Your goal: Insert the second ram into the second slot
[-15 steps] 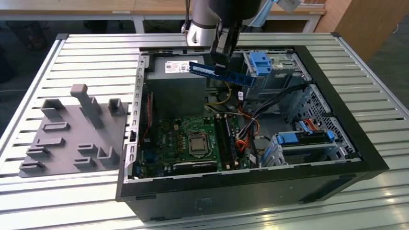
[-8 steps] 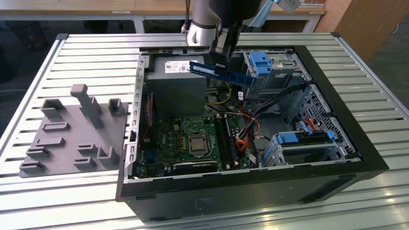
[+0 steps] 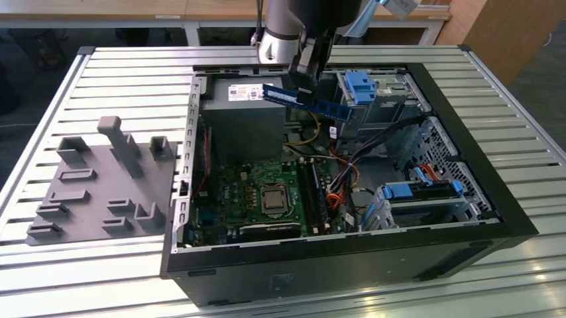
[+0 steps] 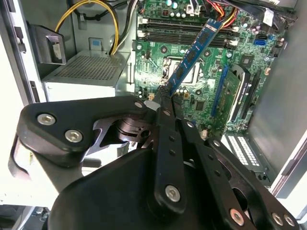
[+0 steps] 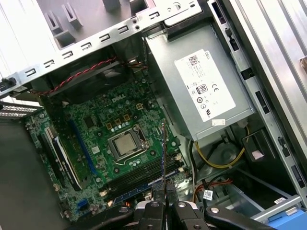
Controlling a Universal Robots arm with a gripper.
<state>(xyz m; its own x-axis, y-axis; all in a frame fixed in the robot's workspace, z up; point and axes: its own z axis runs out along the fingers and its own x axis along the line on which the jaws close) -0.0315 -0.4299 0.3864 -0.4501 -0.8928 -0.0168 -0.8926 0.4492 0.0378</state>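
Note:
The second ram point(image 3: 307, 101), a thin dark-blue board, hangs above the open computer case, and my gripper point(image 3: 304, 81) is shut on its upper edge. In the second wrist view the second ram point(image 4: 191, 55) slants out from the gripper point(image 4: 166, 96) over the green motherboard point(image 4: 158, 62). In the first wrist view the second ram point(image 5: 163, 153) shows edge-on, clamped between the gripper's point(image 5: 164, 190) fingers. The long black memory slots point(image 3: 311, 192) lie below on the motherboard, apart from the stick, beside the processor socket point(image 3: 270, 199). A blue strip point(image 5: 132, 192) runs along one slot.
The grey power supply point(image 3: 243, 112) sits in the case near the gripper. Light-blue drive-bay clips point(image 3: 360, 85) and cables point(image 3: 354, 175) fill the exterior view's right side of the case. A grey fixture tray point(image 3: 97, 182) rests on the slatted table point(image 3: 132, 63) at the exterior view's left.

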